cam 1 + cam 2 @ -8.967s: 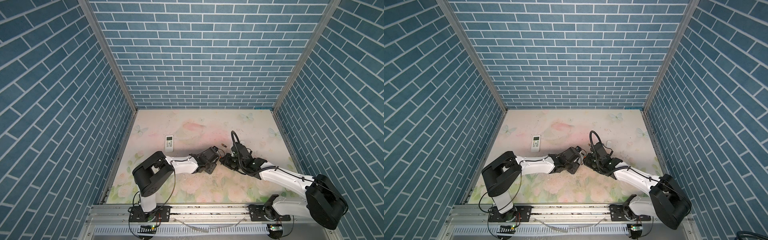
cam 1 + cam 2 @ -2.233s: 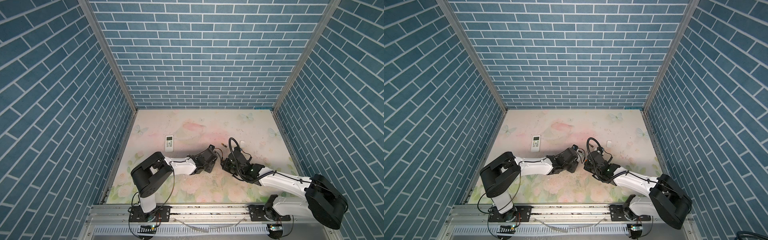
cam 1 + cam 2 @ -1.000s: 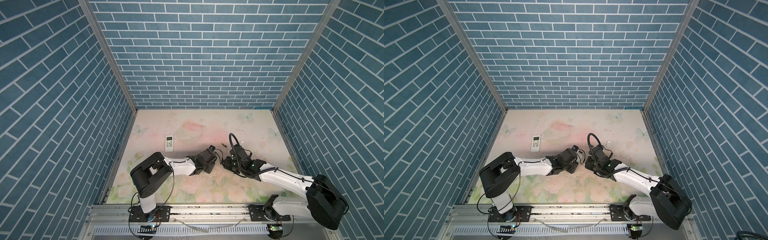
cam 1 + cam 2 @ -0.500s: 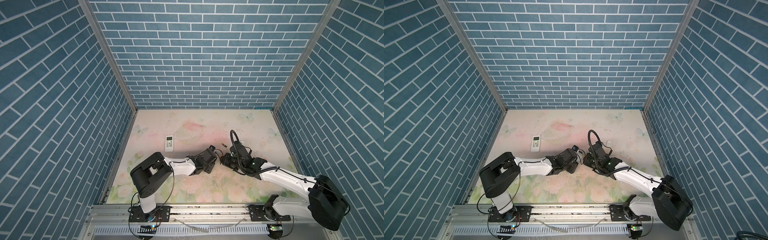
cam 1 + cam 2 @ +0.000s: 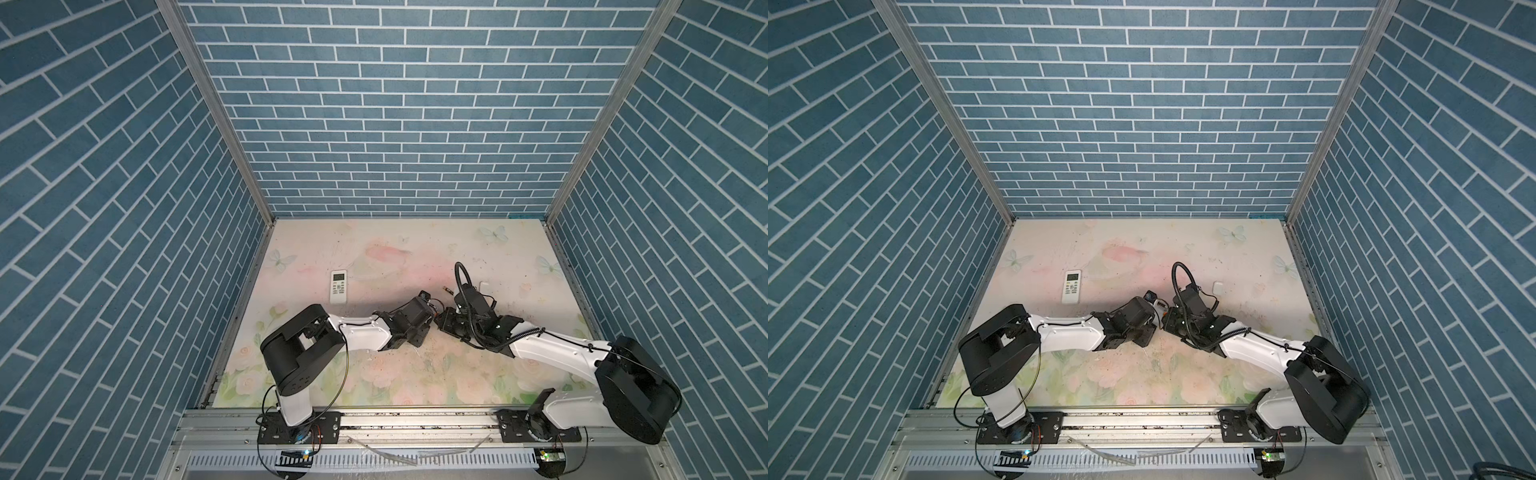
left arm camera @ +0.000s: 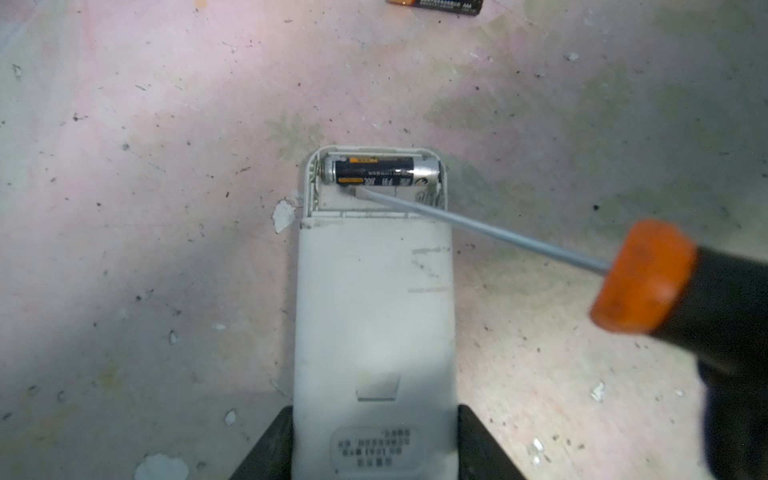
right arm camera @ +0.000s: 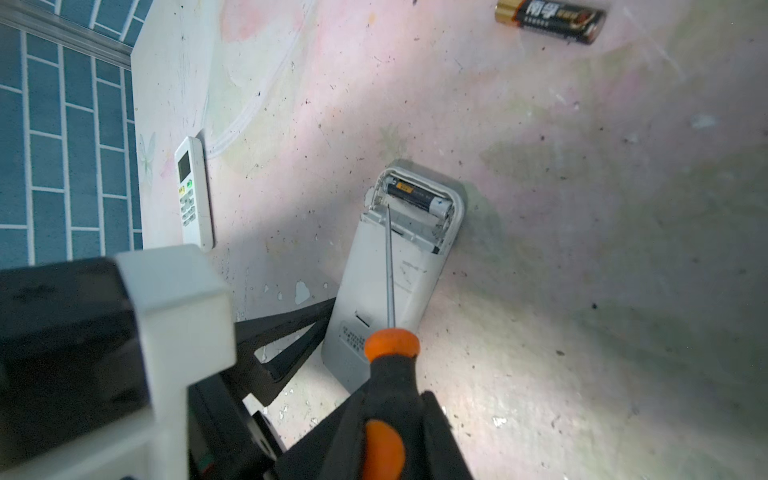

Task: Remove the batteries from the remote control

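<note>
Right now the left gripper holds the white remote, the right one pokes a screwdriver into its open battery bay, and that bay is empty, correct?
Not empty. The left wrist view shows one battery lying in the bay of the remote, with the screwdriver tip beside it. The rest is right: the left gripper holds the remote and the right gripper holds the screwdriver.

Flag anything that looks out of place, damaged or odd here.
Nothing alarming. The remote lies back-up and open: one battery sits inside, the slot beside it is empty, and a loose battery lies on the mat beyond. The mat is scuffed, with white chips flaking near the remote.
</note>
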